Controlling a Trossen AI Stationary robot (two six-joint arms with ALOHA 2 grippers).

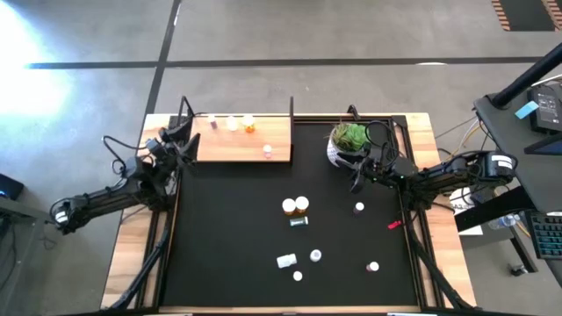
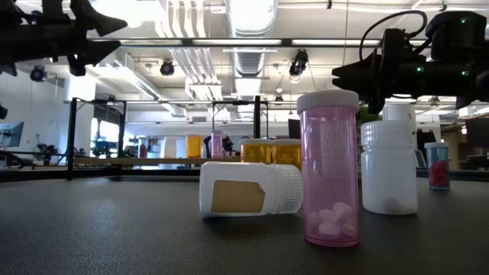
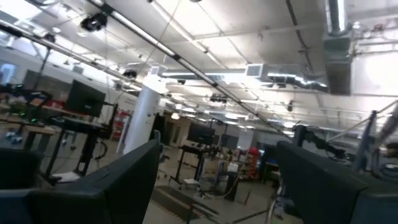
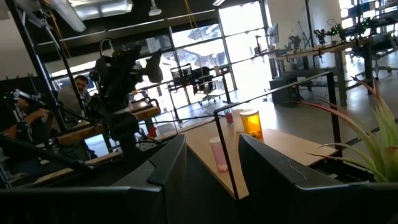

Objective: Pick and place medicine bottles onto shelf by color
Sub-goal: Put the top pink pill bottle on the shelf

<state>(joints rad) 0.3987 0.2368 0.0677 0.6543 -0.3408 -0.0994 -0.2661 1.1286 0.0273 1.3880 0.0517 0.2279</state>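
overhead, both grippers raised, mat [image 1: 228, 219] centre occupied

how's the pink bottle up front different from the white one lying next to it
In the low view the pink bottle stands upright, while the white bottle lies on its side. The pink bottle is see-through, with pills showing at its bottom; the white bottle is opaque and carries a tan label. The pink bottle's top stands far higher than the white bottle's. Both have ribbed white caps and rest on the black mat.
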